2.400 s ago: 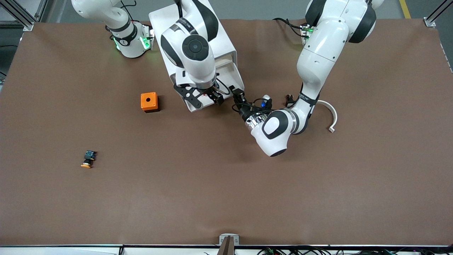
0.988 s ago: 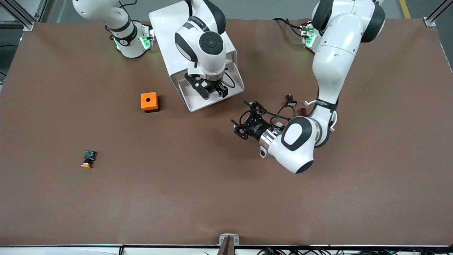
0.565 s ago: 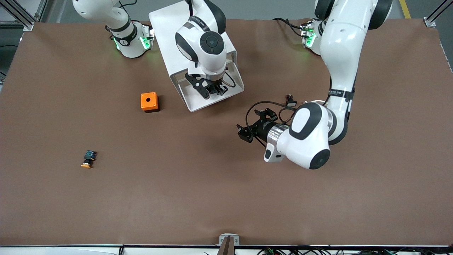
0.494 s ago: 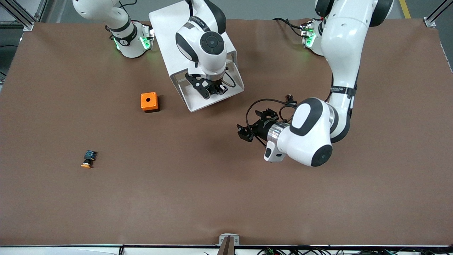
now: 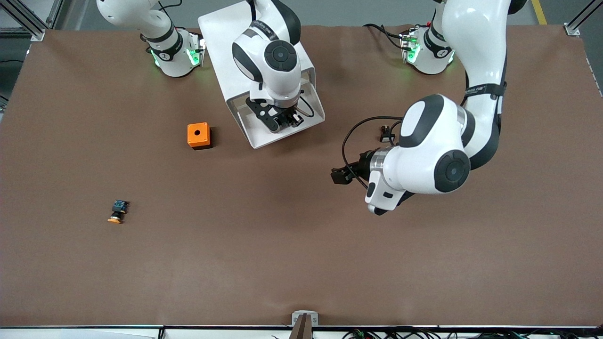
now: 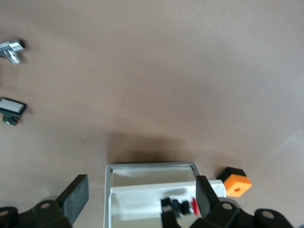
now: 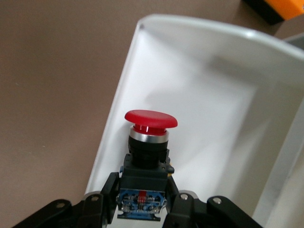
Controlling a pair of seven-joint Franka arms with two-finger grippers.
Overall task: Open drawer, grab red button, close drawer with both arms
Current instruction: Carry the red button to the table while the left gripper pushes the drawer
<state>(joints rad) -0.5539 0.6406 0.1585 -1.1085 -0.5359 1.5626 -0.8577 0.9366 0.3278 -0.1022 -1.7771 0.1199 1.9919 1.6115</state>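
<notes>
The right hand (image 7: 142, 209), down inside the open white drawer (image 5: 308, 96), pinches the red-capped button (image 7: 149, 142) by its black-and-blue body, cap pointing away from the wrist. Lifting well probably means rising straight up, clear of the drawer walls on either side, with a firm squeeze. The left hand (image 6: 137, 199) hangs with fingers spread over bare desk (image 5: 282, 245), the drawer in front of it, waiting.

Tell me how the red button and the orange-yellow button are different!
The red button has a red cap; the orange-yellow button has an orange-yellow cap. The red one is in the open drawer, gripped by the right gripper; the other lies alone on the table, nearer the front camera. Both have dark bodies with blue.
</notes>
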